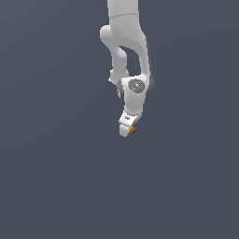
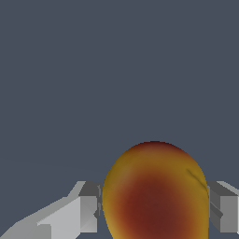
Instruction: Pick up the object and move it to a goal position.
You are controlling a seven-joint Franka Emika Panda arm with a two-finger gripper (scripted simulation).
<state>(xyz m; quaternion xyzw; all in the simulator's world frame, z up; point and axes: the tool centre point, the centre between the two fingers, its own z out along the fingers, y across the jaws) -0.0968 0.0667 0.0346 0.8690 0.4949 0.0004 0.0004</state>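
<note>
The object is a roundish orange thing with a red patch and yellow edges. In the wrist view it fills the space between my two grey fingers, which press on both of its sides. In the exterior view only a small orange bit of the object shows beside the tip of my white gripper, which points downward below the white arm. The gripper is shut on the object.
A plain dark grey-blue surface fills the background of both views. No other objects, edges or markers show.
</note>
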